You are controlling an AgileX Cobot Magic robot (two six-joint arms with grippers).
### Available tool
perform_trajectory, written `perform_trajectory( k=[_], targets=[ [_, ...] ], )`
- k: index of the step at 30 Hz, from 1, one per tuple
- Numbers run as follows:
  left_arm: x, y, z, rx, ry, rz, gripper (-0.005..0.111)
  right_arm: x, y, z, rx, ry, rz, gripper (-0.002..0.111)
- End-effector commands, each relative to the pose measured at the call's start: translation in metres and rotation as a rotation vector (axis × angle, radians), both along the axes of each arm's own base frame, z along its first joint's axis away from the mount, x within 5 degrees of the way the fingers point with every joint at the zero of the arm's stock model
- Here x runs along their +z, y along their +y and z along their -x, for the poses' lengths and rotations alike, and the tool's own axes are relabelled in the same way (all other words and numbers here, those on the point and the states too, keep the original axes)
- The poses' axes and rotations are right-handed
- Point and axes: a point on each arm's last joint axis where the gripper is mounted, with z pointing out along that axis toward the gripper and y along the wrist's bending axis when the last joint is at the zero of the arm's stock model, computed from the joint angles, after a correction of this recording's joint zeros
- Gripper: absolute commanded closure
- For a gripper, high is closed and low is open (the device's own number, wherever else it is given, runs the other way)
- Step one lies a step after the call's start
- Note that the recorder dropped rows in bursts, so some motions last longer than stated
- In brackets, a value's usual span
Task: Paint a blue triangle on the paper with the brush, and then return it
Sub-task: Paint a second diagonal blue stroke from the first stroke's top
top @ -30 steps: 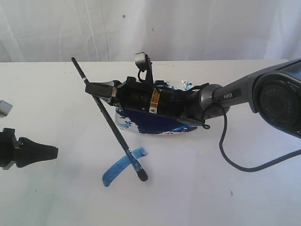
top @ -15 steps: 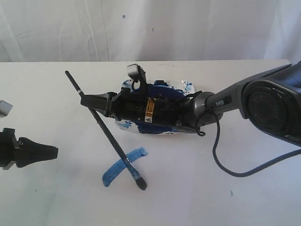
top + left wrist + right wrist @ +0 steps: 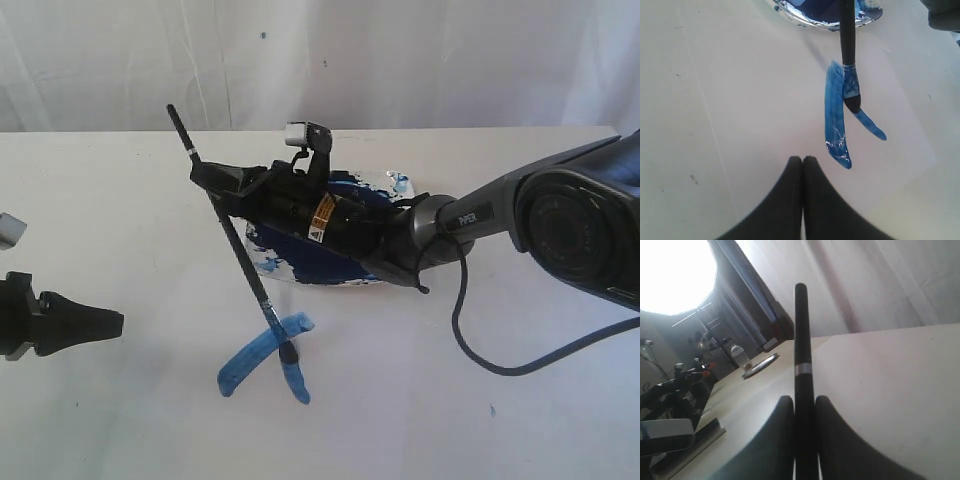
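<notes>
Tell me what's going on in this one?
The right gripper is shut on a thin black-handled paintbrush, its blue-stained tip down on the white sheet of paper beside the silver dish of dark-blue paint. Two light-blue strokes form a V on the sheet; the triangle's third side is not yet painted. The left gripper is shut and empty, off to the side.

one brush, one dish, two pincers

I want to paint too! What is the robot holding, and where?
The right gripper pinches the brush on the upper part of its black handle. The left gripper is shut, holding nothing.
</notes>
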Motion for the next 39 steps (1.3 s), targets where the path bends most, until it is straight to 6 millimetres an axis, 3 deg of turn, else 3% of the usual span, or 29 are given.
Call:
perform_trajectory(
  k=[1, 7, 18, 30, 33, 39],
  targets=[
    [0.002, 0.000, 0.002, -0.002, -0.009, -0.001, 0.107, 0.001, -0.003, -0.006, -0.086, -0.062, 0.008, 0.108],
    [0.002, 0.000, 0.002, -0.002, -0.009, -0.001, 0.107, 0.005, -0.005, -0.014, -0.174, -0.081, -0.021, 0.108],
    [0.002, 0.000, 0.002, -0.003, -0.011, -0.001, 0.107, 0.020, -0.001, -0.020, -0.173, -0.123, -0.064, 0.108],
    [0.002, 0.000, 0.002, -0.003, -0.011, -0.001, 0.107, 0.046, 0.005, 0.003, 0.098, -0.067, -0.067, 0.108],
    [0.002, 0.000, 0.002, -0.003, -0.011, -0.001, 0.107, 0.048, 0.008, 0.020, 0.281, -0.085, 0.045, 0.108],
    [0.002, 0.000, 0.002, -0.003, -0.011, -0.001, 0.107, 0.044, 0.008, 0.025, 0.335, -0.052, 0.080, 0.108]
  ],
)
